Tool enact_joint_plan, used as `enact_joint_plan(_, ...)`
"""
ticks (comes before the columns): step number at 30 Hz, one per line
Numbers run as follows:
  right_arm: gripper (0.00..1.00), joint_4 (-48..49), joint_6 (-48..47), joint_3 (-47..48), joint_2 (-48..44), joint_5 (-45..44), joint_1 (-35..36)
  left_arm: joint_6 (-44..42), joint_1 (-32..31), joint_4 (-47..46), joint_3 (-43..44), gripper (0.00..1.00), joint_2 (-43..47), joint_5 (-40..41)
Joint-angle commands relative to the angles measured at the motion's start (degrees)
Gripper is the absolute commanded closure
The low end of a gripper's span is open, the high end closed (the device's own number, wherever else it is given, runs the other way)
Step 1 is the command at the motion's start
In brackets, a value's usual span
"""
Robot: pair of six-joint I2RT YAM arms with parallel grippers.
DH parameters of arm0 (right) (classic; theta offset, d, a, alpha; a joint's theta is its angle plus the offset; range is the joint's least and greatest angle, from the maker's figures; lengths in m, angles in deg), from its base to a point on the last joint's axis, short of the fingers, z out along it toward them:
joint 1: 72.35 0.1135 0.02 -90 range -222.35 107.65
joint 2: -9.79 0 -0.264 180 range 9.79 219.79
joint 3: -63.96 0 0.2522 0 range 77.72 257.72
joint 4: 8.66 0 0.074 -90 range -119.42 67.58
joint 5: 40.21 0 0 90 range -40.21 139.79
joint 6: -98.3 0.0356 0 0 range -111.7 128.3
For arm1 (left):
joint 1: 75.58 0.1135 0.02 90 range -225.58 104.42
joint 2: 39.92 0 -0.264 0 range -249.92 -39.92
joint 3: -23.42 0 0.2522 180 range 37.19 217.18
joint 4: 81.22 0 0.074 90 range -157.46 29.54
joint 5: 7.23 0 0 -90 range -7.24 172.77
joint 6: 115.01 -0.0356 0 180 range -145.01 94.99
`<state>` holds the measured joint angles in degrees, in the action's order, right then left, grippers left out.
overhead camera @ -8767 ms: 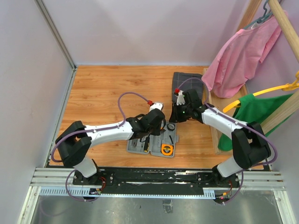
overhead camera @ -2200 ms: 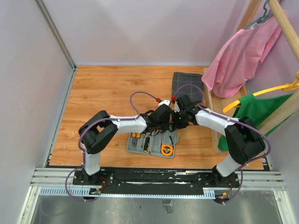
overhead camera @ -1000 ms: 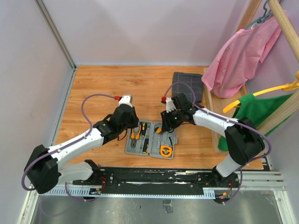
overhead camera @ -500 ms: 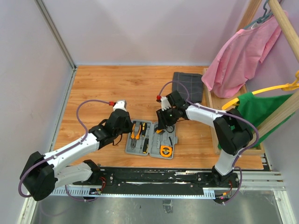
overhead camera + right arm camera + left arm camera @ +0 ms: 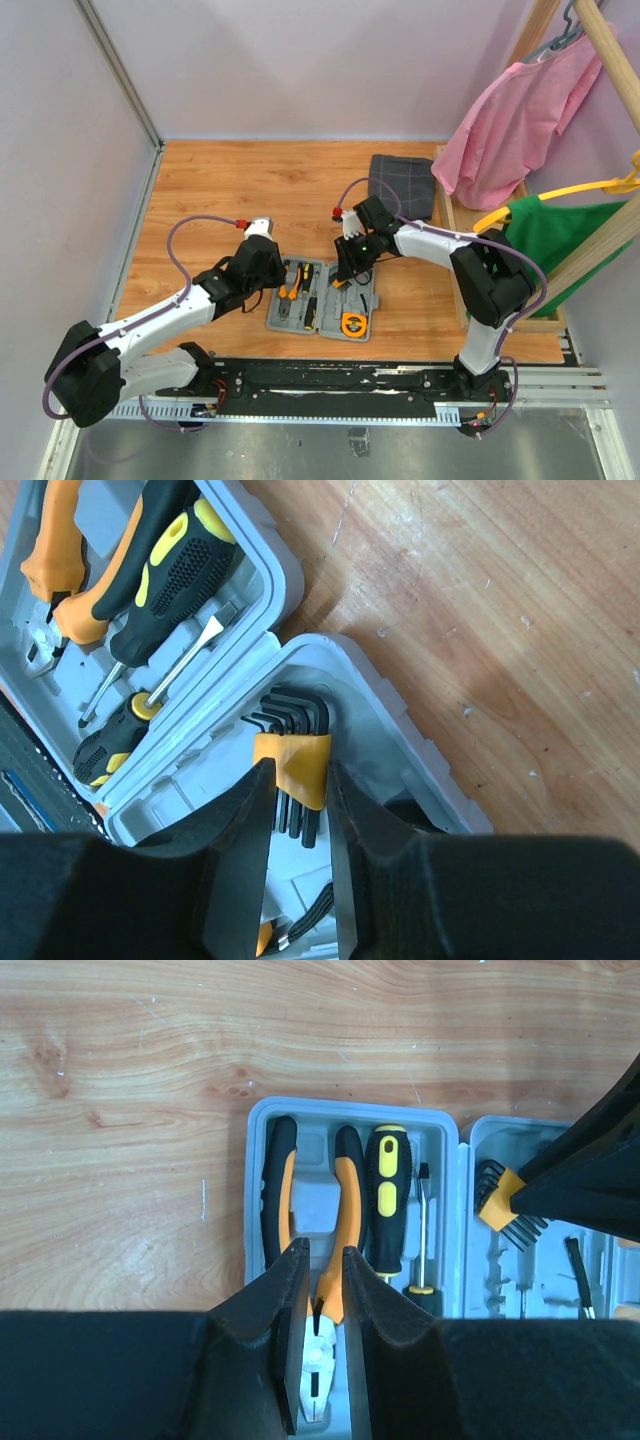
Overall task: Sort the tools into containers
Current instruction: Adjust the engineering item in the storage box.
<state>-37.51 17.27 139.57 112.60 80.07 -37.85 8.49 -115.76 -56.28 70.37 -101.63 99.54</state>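
Right claw [image 5: 298,780] has closed in on the hex key set [image 5: 290,715], clenching it at the far end of the tool case's [image 5: 312,1195] right half, so seating looks nearly done. Left claw [image 5: 322,1260] over the slotted pliers [image 5: 348,1190], grip unclear

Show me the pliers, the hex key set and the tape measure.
pliers [image 5: 349,1210], left wrist view, on the right orange handle.
hex key set [image 5: 292,763], right wrist view, on its orange holder.
tape measure [image 5: 352,322], top external view, on its orange face.
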Motion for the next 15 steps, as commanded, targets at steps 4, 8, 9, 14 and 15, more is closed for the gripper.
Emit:
enact_joint_plan(4, 0.72, -1.3, 0.5, 1.8, 2.7, 2.8, 1.1, 0.3, 0.5, -2.5, -0.7, 0.76, -0.5, -0.3)
enact_joint_plan(8, 0.72, -1.6, 1.3, 1.8, 3.6, 1.5, 1.2, 0.3, 0.5, -3.0, -1.1, 0.76, -0.7, -0.5)
enact_joint_plan(9, 0.73, -1.6, 1.6, 1.8, 3.8, 1.3, 1.2, 0.3, 0.5, -3.2, -1.2, 0.76, -0.8, -0.7)
enact_joint_plan(14, 0.82, 0.0, 3.4, 0.9, 2.2, 0.7, 1.1, 0.2, 0.6, -3.5, -1.3, 0.77, -1.3, -0.9)
enact_joint_plan(15, 0.83, 0.2, 3.6, 0.8, 1.5, 0.7, 1.2, 0.2, 0.6, -3.6, -1.3, 0.77, -1.3, -0.9)
